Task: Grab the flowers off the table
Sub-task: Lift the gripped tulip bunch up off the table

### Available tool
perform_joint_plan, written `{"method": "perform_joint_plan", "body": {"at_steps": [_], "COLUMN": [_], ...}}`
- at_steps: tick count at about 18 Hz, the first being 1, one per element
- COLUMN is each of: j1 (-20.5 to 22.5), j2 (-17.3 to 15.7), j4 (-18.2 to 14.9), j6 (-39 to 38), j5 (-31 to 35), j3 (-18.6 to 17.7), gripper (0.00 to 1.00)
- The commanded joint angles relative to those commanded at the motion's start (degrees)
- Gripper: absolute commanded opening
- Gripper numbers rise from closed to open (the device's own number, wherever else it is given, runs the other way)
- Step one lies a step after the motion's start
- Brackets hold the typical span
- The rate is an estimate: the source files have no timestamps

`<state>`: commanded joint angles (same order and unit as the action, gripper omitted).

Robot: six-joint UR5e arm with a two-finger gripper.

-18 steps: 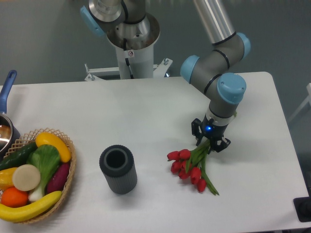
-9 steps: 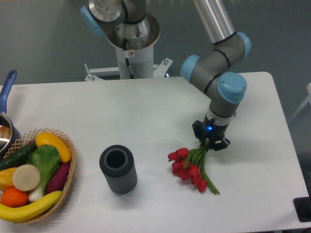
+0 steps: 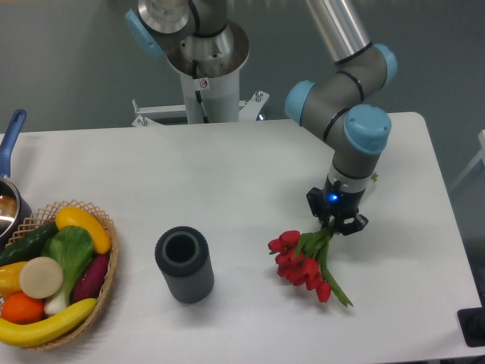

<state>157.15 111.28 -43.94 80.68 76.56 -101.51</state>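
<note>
The hand (image 3: 338,222), clamped on the stems of the red tulips (image 3: 305,262), is drifting right with the bunch since a moment ago, blooms hanging low over the white desk (image 3: 227,189), so lifting seems underway.

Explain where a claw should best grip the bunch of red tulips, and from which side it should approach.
Grip the flowers at the narrow bundled stems, not the blooms, coming from above. The stems gather toward the upper right, where the claw now sits, while the red heads fan out lower left and would probably crush.
</note>
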Motion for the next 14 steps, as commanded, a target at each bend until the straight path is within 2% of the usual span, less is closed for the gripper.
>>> {"method": "perform_joint_plan", "body": {"at_steps": [5, 9, 14], "j1": [0.44, 0.53, 0.88], "j2": [-5.54, -9.84, -13.72], "j4": [0.00, 0.09, 0.09], "j6": [-7.54, -14.40, -19.86], "j5": [-11.68, -18.54, -30.56], "j3": [0.17, 0.18, 0.18], "gripper": [0.27, 0.28, 0.28]}}
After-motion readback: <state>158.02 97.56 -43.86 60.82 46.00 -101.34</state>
